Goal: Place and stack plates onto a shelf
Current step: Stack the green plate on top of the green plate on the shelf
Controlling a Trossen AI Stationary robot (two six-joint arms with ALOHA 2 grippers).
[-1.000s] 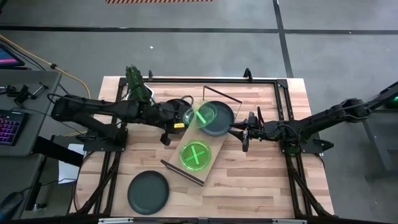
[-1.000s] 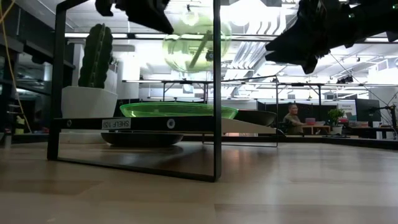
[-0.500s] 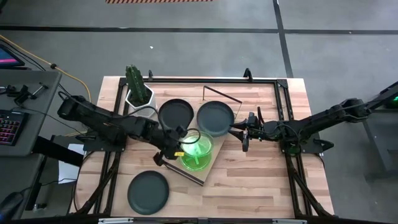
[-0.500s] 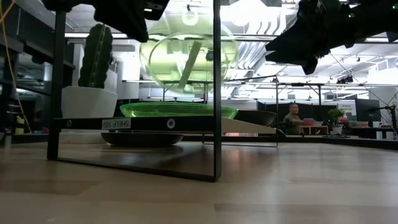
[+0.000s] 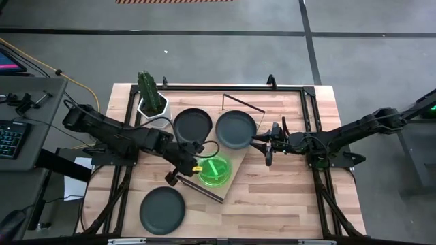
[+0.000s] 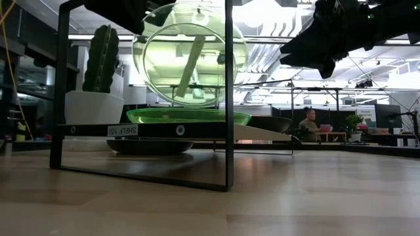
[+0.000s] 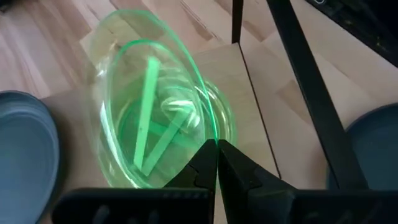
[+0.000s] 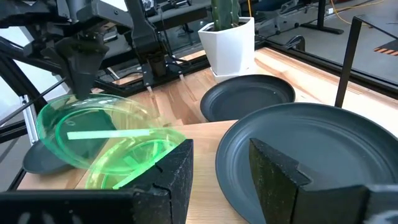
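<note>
Plates go on the shelf in the table's middle. One green plate already lies at its six o'clock end. Your left gripper pinches a second green plate by its rim, tilted just above. Level it, lower slowly, then let go. Your right gripper waits, fingers apart, holding nothing, beside the black plate at three o'clock.

A grey floor is crossed by dark seams; a keyboard is lit beside the worktop.

green plates translucent (green stick marks) | black plates matte | shelf light wood
</note>
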